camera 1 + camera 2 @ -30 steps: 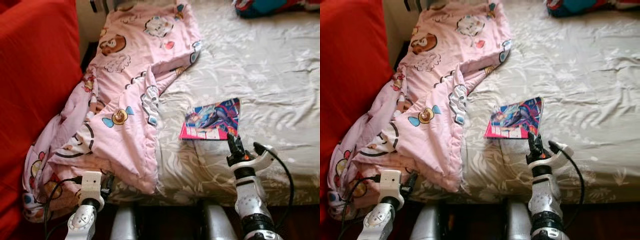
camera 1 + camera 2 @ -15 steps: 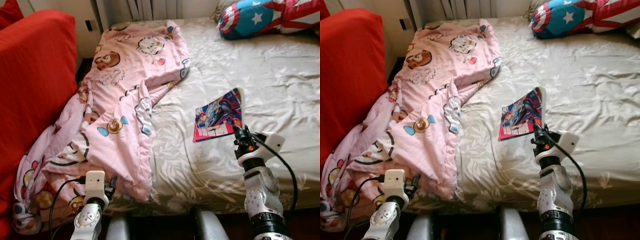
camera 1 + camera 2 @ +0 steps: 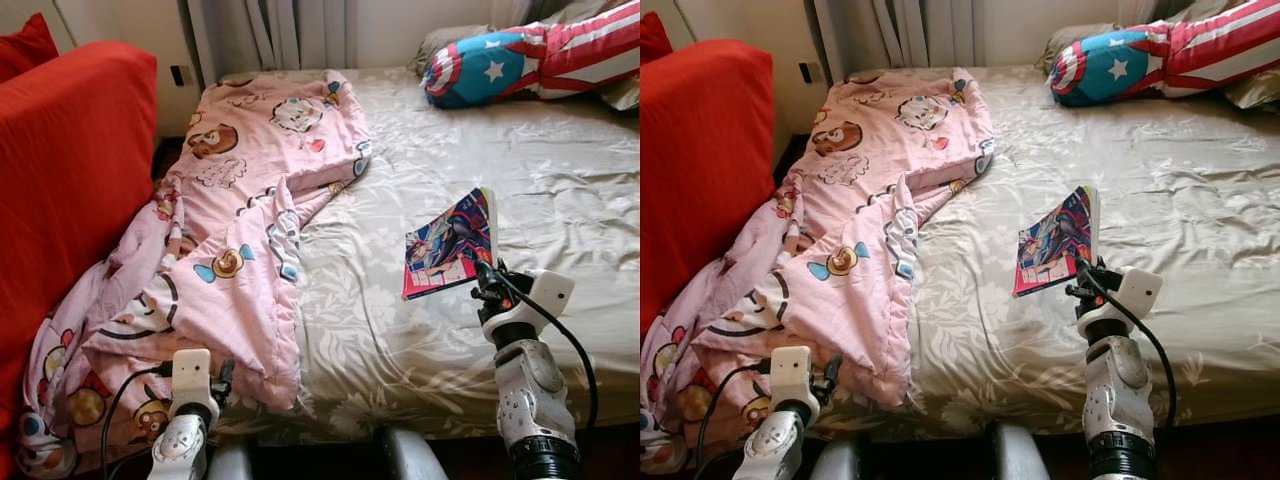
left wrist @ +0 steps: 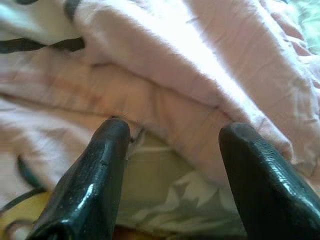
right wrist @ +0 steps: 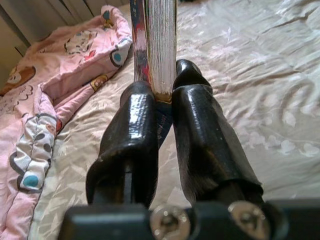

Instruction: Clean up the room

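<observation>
Nearest, the left pincer (image 4: 170,150) gapes wide beside the pink cartoon quilt (image 3: 240,220), holding nothing. The right pincer (image 5: 167,130) is clamped on the comic book (image 3: 452,245), pinching only its lower edge, lifted tilted over the bed (image 3: 560,180); such a thin grip could let it slip or flop. No cover writing is legible

On the bed (image 3: 560,180), a blanket (image 3: 250,210) lies left of the book (image 3: 450,245), a pillow (image 3: 520,65) behind it, a sofa (image 3: 70,190) left of the bed.
</observation>
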You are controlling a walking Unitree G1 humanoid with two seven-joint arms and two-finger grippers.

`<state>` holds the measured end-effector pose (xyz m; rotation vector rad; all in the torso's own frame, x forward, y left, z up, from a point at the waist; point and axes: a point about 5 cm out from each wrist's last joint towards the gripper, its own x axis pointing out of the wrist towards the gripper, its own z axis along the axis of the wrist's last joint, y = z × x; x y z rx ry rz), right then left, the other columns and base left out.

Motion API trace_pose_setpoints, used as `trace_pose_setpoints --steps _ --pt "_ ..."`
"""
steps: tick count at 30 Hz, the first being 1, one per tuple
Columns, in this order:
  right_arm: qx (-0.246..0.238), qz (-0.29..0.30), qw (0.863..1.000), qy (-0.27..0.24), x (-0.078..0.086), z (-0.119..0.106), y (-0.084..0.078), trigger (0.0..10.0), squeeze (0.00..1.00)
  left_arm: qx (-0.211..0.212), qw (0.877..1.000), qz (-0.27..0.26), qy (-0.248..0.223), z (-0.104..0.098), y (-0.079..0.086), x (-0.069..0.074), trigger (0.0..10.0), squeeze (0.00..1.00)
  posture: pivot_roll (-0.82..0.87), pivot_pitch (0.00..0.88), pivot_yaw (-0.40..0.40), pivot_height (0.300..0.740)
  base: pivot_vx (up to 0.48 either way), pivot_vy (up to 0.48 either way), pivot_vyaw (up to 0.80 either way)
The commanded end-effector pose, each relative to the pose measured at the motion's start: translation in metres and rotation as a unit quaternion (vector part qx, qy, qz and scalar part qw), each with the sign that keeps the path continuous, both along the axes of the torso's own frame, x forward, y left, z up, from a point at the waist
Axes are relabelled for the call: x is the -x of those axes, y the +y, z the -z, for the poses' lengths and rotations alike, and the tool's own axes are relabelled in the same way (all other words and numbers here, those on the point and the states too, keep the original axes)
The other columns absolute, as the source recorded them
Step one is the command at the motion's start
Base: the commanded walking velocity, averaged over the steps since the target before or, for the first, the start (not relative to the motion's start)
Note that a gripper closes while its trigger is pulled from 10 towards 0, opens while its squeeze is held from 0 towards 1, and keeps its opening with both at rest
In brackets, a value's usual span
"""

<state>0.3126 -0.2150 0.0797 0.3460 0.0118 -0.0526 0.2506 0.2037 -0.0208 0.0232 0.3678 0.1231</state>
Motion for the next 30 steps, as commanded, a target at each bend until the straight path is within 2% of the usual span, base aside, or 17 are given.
trace_pose_setpoints --steps 1,13,20,28,30 --pt "0.011 -0.001 1.0 -0.014 -0.005 -0.008 0.0 10.0 0.0 0.004 1.0 -0.008 0.015 0.004 0.003 0.003 10.0 0.0 -0.15 0.0 -0.007 0.662 0.0 0.0 0.0" --pt "0.018 -0.003 1.0 0.002 -0.003 0.001 -0.001 10.0 0.0 0.01 1.0 0.001 0.029 0.007 -0.007 0.002 10.0 0.0 -0.17 0.0 -0.011 0.702 0.0 0.0 0.0" --pt "0.015 0.005 1.0 0.013 -0.004 0.005 -0.007 10.0 0.0 0.014 0.999 0.001 0.031 0.007 -0.013 0.001 10.0 0.0 -0.16 0.0 -0.032 0.732 0.0 0.0 0.0" --pt "0.025 -0.007 0.997 0.071 0.007 0.033 -0.003 10.0 0.0 0.017 0.999 0.001 0.05 0.013 -0.016 0.006 10.0 0.0 -0.16 0.0 -0.036 0.74 0.0 0.0 0.0" --pt "0.033 0.0 0.994 0.101 0.016 0.048 -0.005 10.0 0.0 0.021 0.997 -0.003 0.07 0.018 -0.015 0.011 10.0 0.0 -0.17 0.0 -0.037 0.74 0.0 0.0 0.0"
